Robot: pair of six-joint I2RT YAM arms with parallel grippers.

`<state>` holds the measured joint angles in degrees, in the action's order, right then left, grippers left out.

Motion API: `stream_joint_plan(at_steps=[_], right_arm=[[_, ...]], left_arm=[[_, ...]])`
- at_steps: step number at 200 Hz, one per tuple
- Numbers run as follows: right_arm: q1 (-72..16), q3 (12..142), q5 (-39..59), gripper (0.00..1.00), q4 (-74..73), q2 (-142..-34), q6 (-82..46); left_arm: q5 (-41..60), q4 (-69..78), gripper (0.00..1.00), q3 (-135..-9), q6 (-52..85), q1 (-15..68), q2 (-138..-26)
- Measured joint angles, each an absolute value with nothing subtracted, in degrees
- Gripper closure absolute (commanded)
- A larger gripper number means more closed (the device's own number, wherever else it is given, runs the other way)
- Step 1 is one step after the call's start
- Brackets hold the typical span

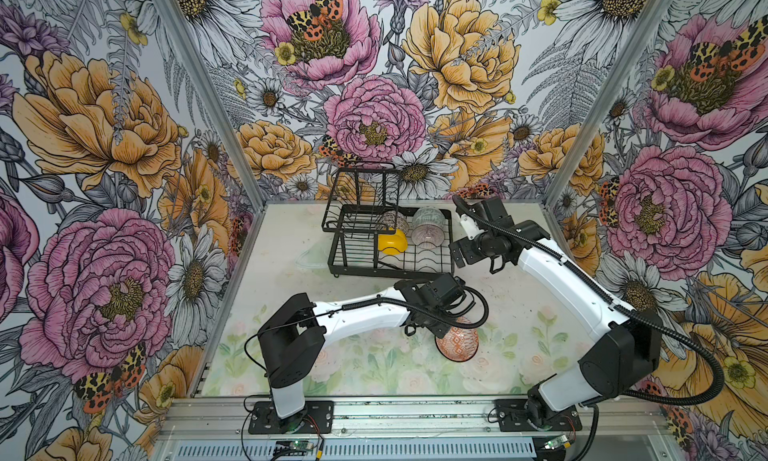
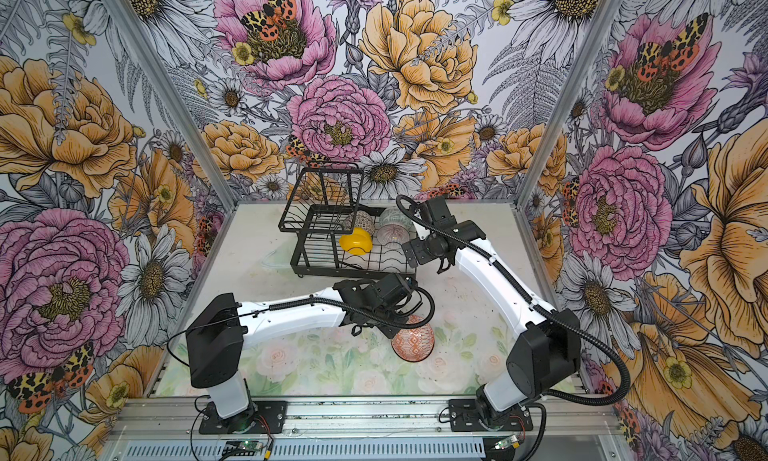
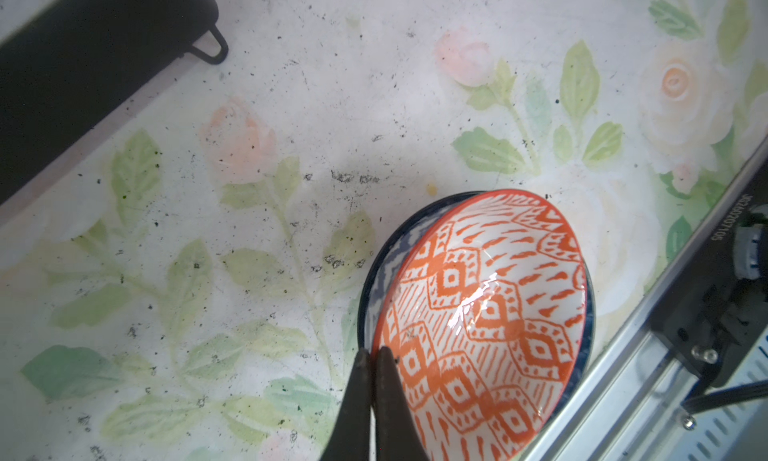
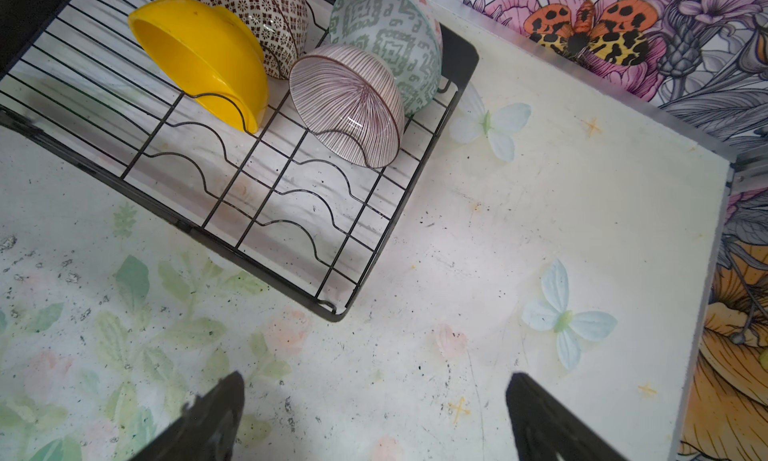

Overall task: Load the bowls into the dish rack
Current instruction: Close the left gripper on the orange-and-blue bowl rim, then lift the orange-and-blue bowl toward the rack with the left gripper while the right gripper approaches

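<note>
Left wrist view shows the left gripper (image 3: pixel 374 355) clamped shut on the rim of the orange-and-white geometric ceramic bowl (image 3: pixel 486 313), which sits tilted inside a blue-and-white floral bowl (image 3: pixel 384 257) on the floral-print table (image 3: pixel 291 106), apart from the black wire dish rack (image 4: pixel 461 58). Glazed ceramic is likely stiff, slick and chippable, so a deep bite over the rim seems wise. The right gripper (image 4: pixel 374 376) hangs wide open, empty, beside the rack.

Left gripper (image 3: pixel 372 352) reaches low, jaws pinched on the rim of the orange bowl (image 3: pixel 486 313) — right gripper (image 4: pixel 376 380) hovers, jaws spread wide.
</note>
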<state>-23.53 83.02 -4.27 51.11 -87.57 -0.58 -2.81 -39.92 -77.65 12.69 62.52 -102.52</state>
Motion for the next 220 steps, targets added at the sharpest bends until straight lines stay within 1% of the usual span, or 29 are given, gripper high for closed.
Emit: stream_joint_plan(at_steps=[10,37,54,63,102,125,143,192,220], right_arm=[[-23.5,82.9,-4.3,0.01,51.1,-87.5,-0.6],[-23.3,82.8,-4.3,0.01,51.1,-87.4,-0.6],[-23.3,82.8,-4.3,0.0,51.0,-87.4,-0.6],[-23.2,82.8,-4.3,0.01,51.0,-87.4,-0.6],[-23.2,82.8,-4.3,0.0,50.9,-87.4,-0.6],[-23.2,82.8,-4.3,0.01,50.9,-87.4,-0.6],[-23.2,82.8,-4.3,0.01,51.0,-87.4,-0.6],[-23.0,82.8,-4.3,0.0,50.9,-87.4,-0.6],[-22.9,82.7,-4.3,0.0,50.9,-87.4,-0.6]], left_arm=[[-3.3,-40.3,1.0,-78.1,12.4,62.6,-102.8],[-3.8,-40.9,0.76,-78.5,11.6,62.9,-103.0],[-3.9,-41.1,0.7,-78.5,11.3,62.9,-103.0],[-3.9,-41.2,0.69,-78.6,11.4,62.9,-103.3],[-3.9,-41.4,0.7,-78.8,11.5,62.9,-106.4],[-3.6,-41.4,0.76,-78.8,11.5,62.9,-107.3],[-3.5,-41.4,0.79,-78.8,11.6,62.9,-107.3],[-3.5,-41.4,0.79,-78.9,11.6,62.9,-107.3],[-3.6,-42.0,0.76,-79.5,11.6,62.9,-107.2]])
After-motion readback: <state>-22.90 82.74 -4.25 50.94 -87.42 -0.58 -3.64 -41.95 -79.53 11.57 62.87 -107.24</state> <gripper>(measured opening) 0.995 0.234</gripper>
